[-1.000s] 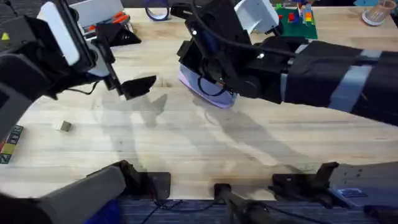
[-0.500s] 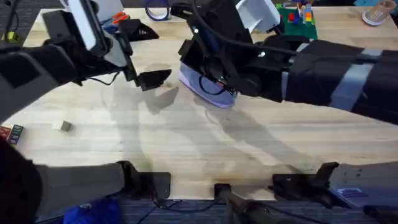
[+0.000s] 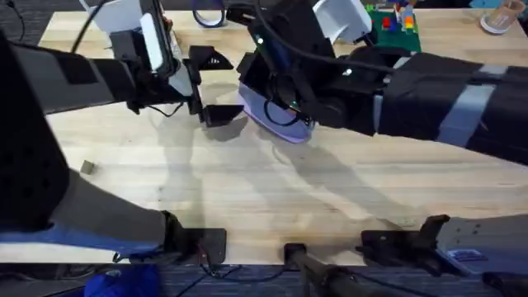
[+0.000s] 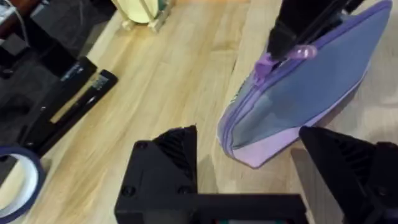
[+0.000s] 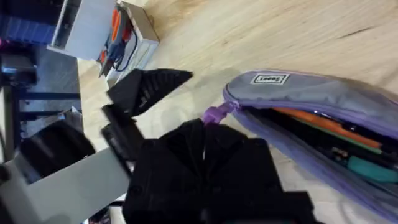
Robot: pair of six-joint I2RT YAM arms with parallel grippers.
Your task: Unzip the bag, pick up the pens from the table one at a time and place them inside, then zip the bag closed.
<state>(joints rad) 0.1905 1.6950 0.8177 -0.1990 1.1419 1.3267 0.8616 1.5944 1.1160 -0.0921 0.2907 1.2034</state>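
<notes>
The left tool [image 4: 249, 180] hangs with its two fingers apart just before the closed end of the bag [image 4: 298, 99], not touching it. The right tool [image 5: 208, 146] is clamped on the purple zipper pull [image 5: 214, 113] at that same end, and the zipper gapes behind it.

The bag lies on the table [image 3: 272, 190] near its far middle. If the right tool draws the pull while the left one does not yet pin the fabric, I judge the soft pouch may slide or lift and the slider may jam. The left fingers could also catch the pull tab, because they are so near.

I count one bag, and inside the opening an orange pen [image 5: 326, 124], a green one and some dark ones, so more than two pens.
</notes>
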